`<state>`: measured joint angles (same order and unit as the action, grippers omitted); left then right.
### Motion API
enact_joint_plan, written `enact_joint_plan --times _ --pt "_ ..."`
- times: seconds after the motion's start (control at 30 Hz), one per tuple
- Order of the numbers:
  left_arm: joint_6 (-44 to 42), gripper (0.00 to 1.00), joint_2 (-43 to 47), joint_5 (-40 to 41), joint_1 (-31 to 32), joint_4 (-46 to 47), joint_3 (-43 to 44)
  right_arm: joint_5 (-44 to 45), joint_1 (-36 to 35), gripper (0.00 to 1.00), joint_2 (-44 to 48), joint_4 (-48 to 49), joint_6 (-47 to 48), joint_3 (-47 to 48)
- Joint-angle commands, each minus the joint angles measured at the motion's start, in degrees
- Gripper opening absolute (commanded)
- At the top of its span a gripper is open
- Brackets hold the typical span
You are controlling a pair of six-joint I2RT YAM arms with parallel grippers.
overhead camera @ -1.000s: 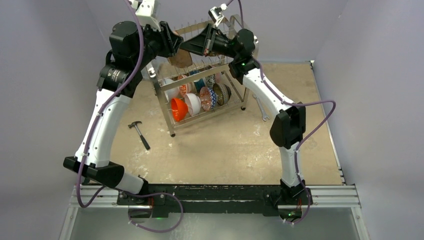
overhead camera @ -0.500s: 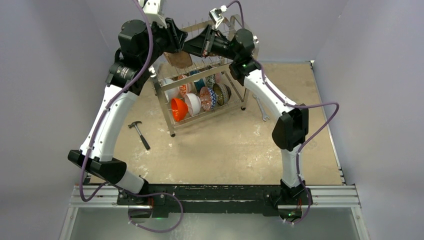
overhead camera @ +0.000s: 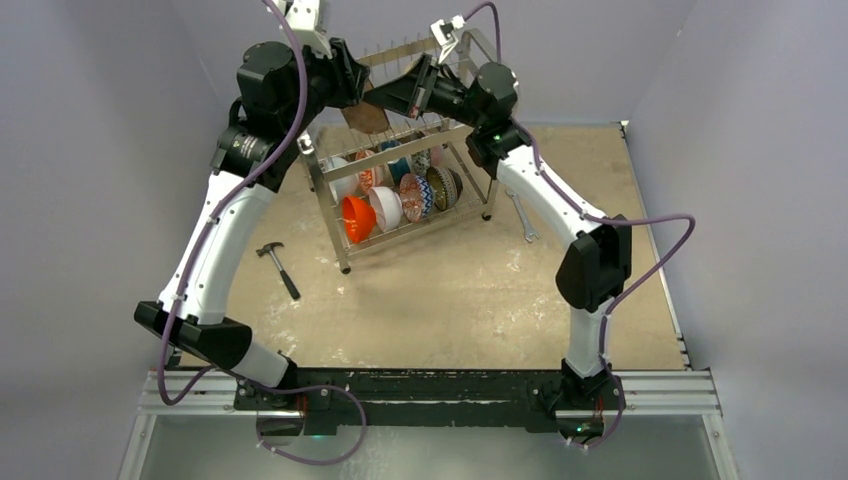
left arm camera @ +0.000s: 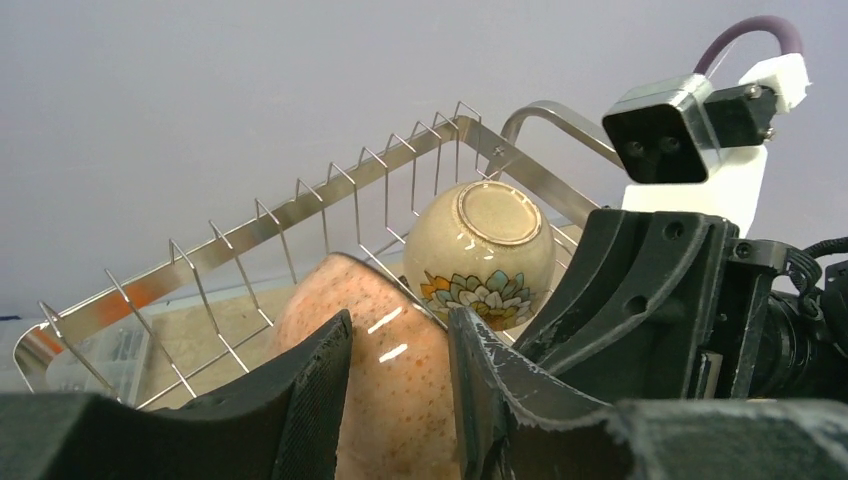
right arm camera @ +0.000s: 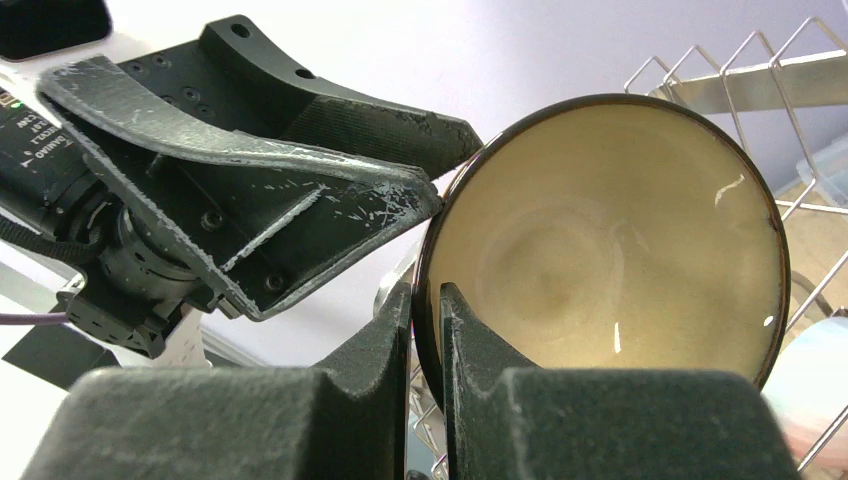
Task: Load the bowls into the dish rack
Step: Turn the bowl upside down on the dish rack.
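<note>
A tan speckled bowl [left arm camera: 390, 380] hangs over the dish rack's [overhead camera: 400, 170] top tier, between both grippers. My left gripper [left arm camera: 398, 330], partly open, reaches its body from the left. My right gripper [right arm camera: 427, 300] is shut on its dark rim, and the cream inside [right arm camera: 600, 250] faces that camera. In the top view the bowl [overhead camera: 365, 116] sits between the left gripper [overhead camera: 356, 90] and the right gripper [overhead camera: 388, 98]. A beige flowered bowl [left arm camera: 490, 250] rests among the top-tier prongs. Several bowls stand in the lower tier, among them an orange one [overhead camera: 357, 217] and a white one [overhead camera: 386, 207].
A hammer [overhead camera: 278, 268] lies on the tan table to the left of the rack. A wrench [overhead camera: 522, 215] lies to its right. Grey walls close in the table on three sides. The rack's looped handle [left arm camera: 560, 120] rises behind the flowered bowl.
The left arm has moved in slightly toward the rack. The right elbow has moved out to the right. The right jaws have closed on the rim.
</note>
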<state>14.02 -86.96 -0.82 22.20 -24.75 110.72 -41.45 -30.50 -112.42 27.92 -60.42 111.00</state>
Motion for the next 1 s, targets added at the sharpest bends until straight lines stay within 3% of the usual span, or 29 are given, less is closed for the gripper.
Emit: enact_joint_plan --times 0.0,0.2,0.37,0.5,0.67,0.97 --pt "-0.7 0.39 1.1 0.6 0.2 -4.3 -1.7 -0.6 4.6 0.00 -1.3 -2.4 -4.5 -7.3" --pt "-2.0 0.41 2.1 3.3 0.2 -5.7 -2.1 -1.4 6.1 0.00 -0.2 8.1 -12.6 -13.9" --pt "-1.9 0.59 2.7 6.4 0.2 -9.2 -1.4 -2.0 6.6 0.00 -0.2 14.4 -17.8 -16.3" --pt "5.9 0.87 2.9 6.3 0.2 -11.4 -1.3 -1.9 6.6 0.00 -0.7 13.6 -16.9 -14.8" --pt "18.7 0.89 3.2 6.0 0.1 -14.5 -1.9 -2.0 6.6 0.00 -0.7 7.5 -11.3 -11.4" --pt "38.5 0.97 9.0 1.4 0.1 -8.8 -13.5 -2.7 6.5 0.00 0.1 4.6 -8.9 -10.1"
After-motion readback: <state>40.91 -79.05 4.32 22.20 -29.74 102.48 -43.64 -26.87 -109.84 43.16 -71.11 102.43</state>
